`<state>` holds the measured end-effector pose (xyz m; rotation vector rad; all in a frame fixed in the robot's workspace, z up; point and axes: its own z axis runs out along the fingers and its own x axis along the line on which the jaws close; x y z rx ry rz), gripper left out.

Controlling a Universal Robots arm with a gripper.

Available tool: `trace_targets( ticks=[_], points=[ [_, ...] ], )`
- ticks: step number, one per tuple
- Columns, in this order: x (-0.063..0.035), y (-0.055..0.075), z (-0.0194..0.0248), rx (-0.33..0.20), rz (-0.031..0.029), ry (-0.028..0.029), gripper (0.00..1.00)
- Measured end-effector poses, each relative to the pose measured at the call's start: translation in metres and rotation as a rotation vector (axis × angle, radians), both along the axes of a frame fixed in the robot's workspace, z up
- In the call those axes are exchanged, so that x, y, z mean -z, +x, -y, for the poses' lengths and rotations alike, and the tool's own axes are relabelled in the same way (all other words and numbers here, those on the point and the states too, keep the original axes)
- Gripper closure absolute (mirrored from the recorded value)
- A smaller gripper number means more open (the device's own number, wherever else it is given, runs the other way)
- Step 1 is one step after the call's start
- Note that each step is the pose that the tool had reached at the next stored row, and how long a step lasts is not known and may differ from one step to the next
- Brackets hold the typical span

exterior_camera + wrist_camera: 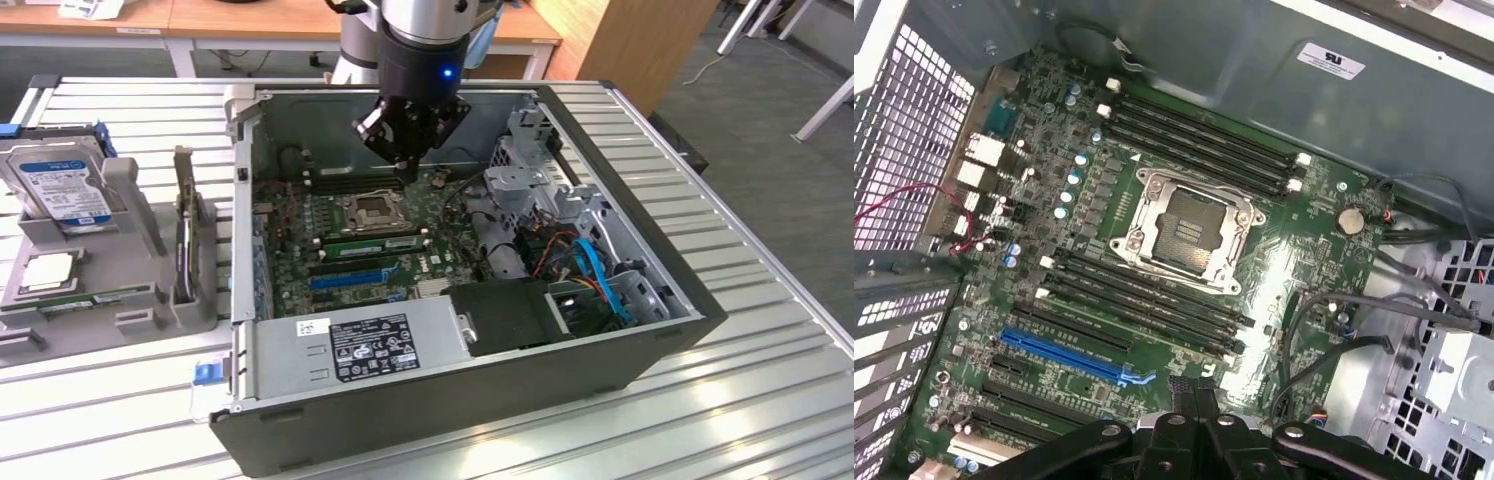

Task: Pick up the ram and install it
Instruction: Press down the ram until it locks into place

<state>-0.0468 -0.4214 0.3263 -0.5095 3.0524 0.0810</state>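
Note:
My gripper (404, 172) hangs inside the open computer case (641, 340), over the motherboard (300, 255) near the far memory slots (358, 180). Its fingers (1192, 398) are pressed together and I see nothing between them. A long, narrow green stick, which looks like the ram (375, 241), lies along the slots just on the near side of the CPU socket (370, 211). I cannot tell whether it is fully seated. In the wrist view the CPU socket (1186, 228) sits between two banks of black slots (1204, 140).
A grey tray (160, 315) at the exterior view's left holds a hard drive (60, 185), a CPU chip (44, 272) and an upright card (186, 225). The power supply (360, 345), blue cables (594, 275) and drive cage (534, 185) crowd the case.

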Motion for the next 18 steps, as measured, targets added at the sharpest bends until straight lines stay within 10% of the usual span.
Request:
trace_targets(
  ticks=[7,13,18],
  points=[
    [0.0000,-0.0001,-0.0001,0.000,-0.0013,-0.0004,0.90],
    [0.0000,0.0000,-0.0001,0.001,-0.0643,0.0005,0.90],
    [0.0001,0.0000,-0.0001,0.031,-0.0684,0.0016,0.90]
  ],
)
